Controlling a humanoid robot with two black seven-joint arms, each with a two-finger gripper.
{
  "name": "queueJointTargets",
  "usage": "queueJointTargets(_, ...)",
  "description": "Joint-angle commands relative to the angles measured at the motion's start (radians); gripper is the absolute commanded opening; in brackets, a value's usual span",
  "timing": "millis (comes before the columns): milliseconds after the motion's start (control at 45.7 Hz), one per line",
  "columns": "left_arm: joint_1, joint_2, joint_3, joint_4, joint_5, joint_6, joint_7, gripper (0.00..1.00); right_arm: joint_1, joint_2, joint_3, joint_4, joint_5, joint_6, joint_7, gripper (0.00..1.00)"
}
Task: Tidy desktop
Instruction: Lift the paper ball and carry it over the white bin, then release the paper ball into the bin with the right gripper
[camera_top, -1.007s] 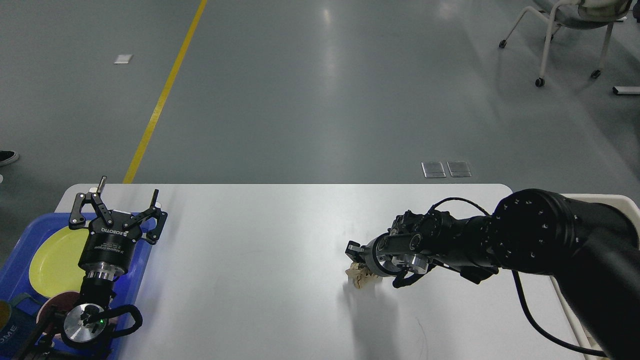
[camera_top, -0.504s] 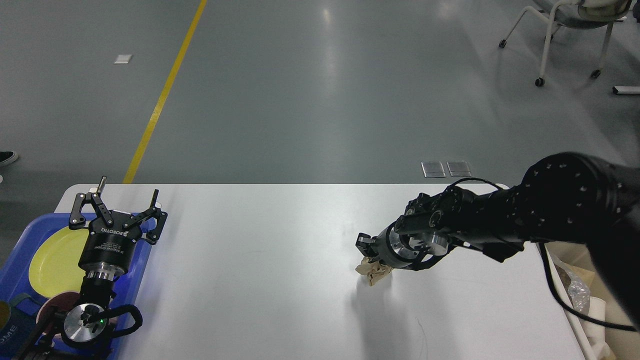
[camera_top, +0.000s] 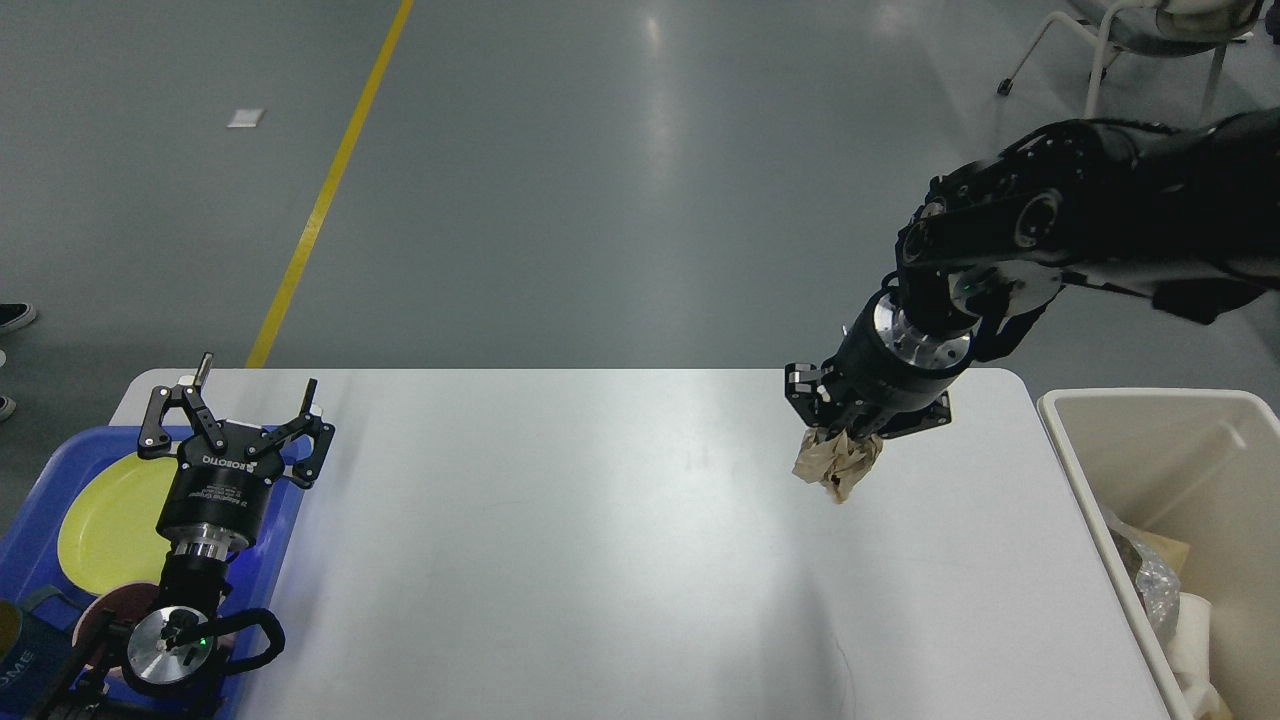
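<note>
The white desktop (camera_top: 560, 540) fills the lower middle of the head view. My right gripper (camera_top: 838, 432) points down over its right part and is shut on a crumpled brown paper wad (camera_top: 838, 464), held clear above the surface. My left gripper (camera_top: 248, 402) is open and empty at the desktop's left end, its fingers spread above the far edge of the blue tray (camera_top: 285, 520).
The blue tray holds a yellow plate (camera_top: 105, 520), a dark red bowl and a mug at the lower left. A cream bin (camera_top: 1150, 470) with some trash inside stands right of the desktop. A wheeled chair (camera_top: 1140, 40) stands on the grey floor beyond.
My right arm has lifted the paper wad off the desktop and swung it up and to the right, toward the bin. The left arm has not moved.
</note>
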Motion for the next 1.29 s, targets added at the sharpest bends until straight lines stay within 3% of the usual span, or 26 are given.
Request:
queueJointTargets(0,0.000,0.000,0.000,0.000,0.000,0.000,0.000,0.96,0.148,-0.063,-0.005,0.093,-0.057,0.091,0.000,0.00)
queueJointTargets(109,0.000,0.000,0.000,0.000,0.000,0.000,0.000,0.96,0.237,-0.117,-0.005,0.161,-0.057,0.123,-0.002,0.00)
queueJointTargets(394,0.000,0.000,0.000,0.000,0.000,0.000,0.000,0.96,0.237,-0.117,-0.046,0.163,-0.053,0.094,0.000,0.00)
queueJointTargets(679,0.000,0.000,0.000,0.000,0.000,0.000,0.000,0.96,0.199,-0.203,-0.273,0.130,-0.051,-0.059,0.003,0.00)
queueJointTargets(1007,0.000,0.000,0.000,0.000,0.000,0.000,0.000,0.96,-0.105,-0.425,-0.390,-0.219,-0.064,-0.079,0.040,0.00)
queueJointTargets(1160,0.000,0.000,0.000,0.000,-0.001,0.000,0.000,0.96,-0.336,-0.519,-0.367,-0.438,-0.131,-0.079,0.129,0.00)
queueJointTargets(1270,0.000,0.000,0.000,0.000,0.000,0.000,0.000,0.96,-0.516,-0.565,-0.306,-0.618,-0.130,-0.082,0.164,0.00)
